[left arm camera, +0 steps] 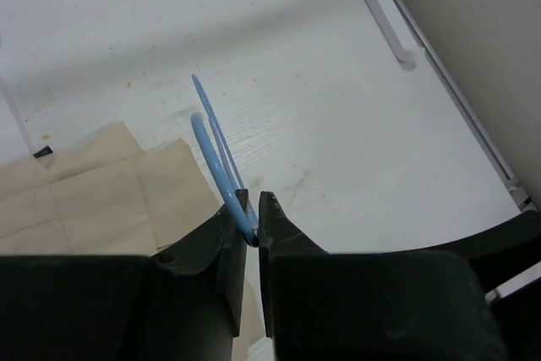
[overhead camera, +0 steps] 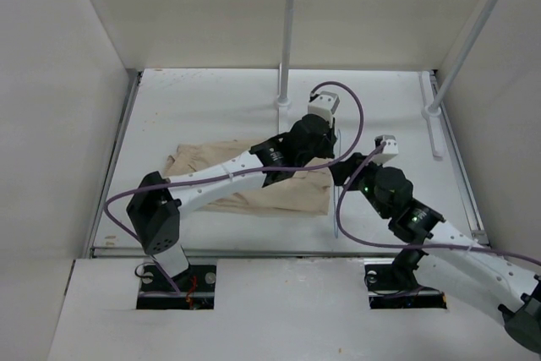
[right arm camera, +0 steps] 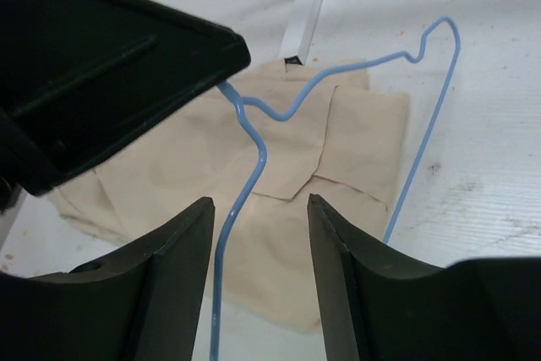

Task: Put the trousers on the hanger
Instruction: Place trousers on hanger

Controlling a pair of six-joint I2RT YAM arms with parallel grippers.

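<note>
Top: trousers (overhead camera: 279,199) lie spread out left of both sets of jaws, hanger (overhead camera: 336,209) wire trailing nearward from them. Left wrist: left gripper (left arm camera: 256,209) pinched tight on the hanger wire, trousers just left of the jaws. Right wrist: right gripper (right arm camera: 260,209) jaws apart, hanger wire passing between them unpinched, trousers beyond.

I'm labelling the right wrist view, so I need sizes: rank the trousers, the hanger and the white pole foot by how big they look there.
1. trousers: the broadest patch.
2. hanger: reaches about as far across, but only as a thin line.
3. white pole foot: smallest, cut off by the top edge.
</note>
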